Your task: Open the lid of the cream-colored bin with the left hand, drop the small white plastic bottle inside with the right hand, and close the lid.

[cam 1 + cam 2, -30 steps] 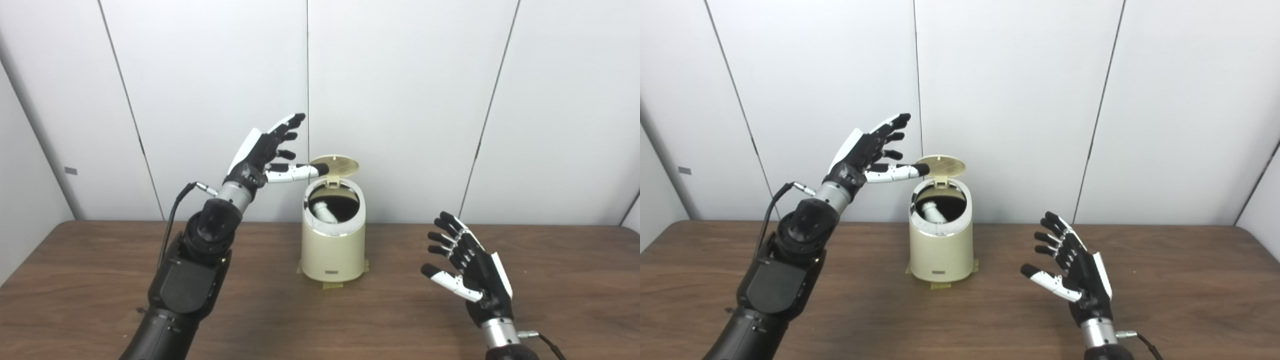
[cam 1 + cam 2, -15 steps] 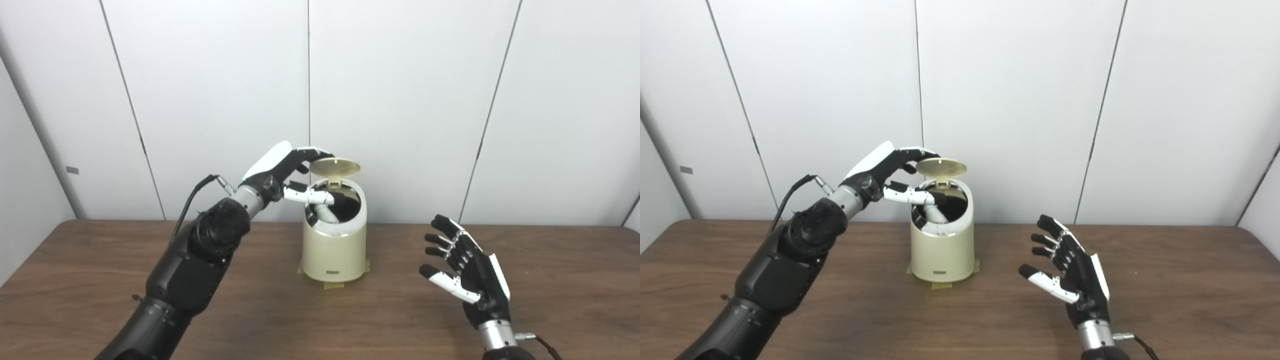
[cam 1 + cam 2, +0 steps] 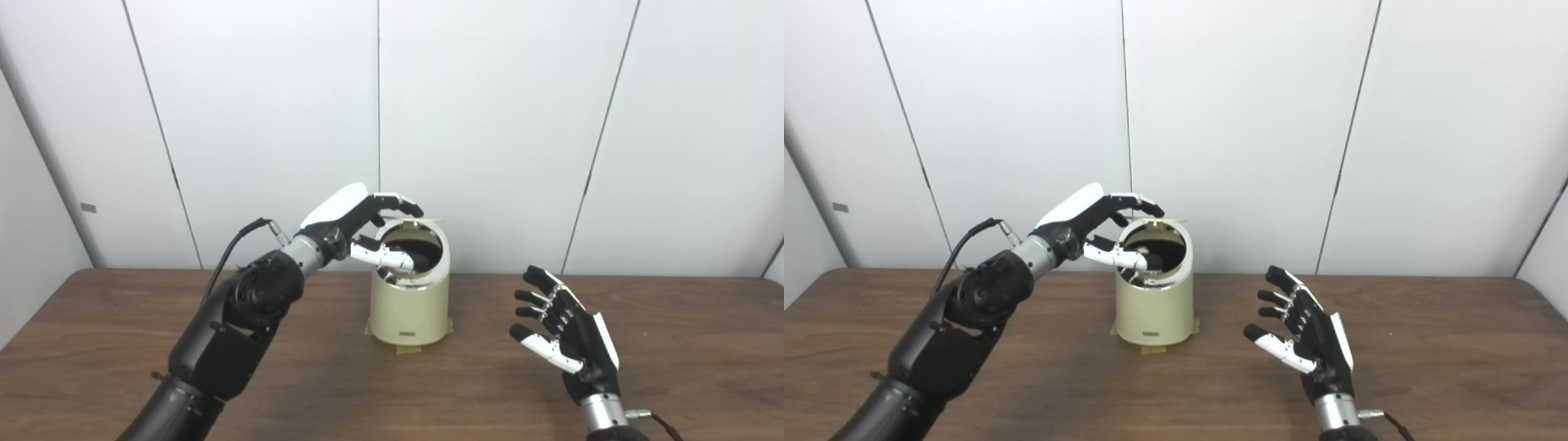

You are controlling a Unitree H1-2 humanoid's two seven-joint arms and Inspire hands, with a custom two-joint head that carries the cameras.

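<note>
One long brown wooden bench carries a single cream-coloured cylindrical plastic bin, standing near the middle of the far edge on tape tabs. Two robot hands are in view. The left hand reaches over the bin's left rim, its fingers curled and resting on the thin round cream lid, which lies nearly level above the opening but not seated; the thumb sits low across the mouth, and the hand grips nothing. The right hand hovers near the front right of the bench, fingers spread apart and empty. The one small white plastic bottle is judged to be inside the bin, but the thumb and dark interior hide it, so this cannot be confirmed. The likely remaining step is pressing the lid shut. The risk is that the thumb gets pinched under the closing lid, or that a sideways push tips the light bin off its tape.
</note>
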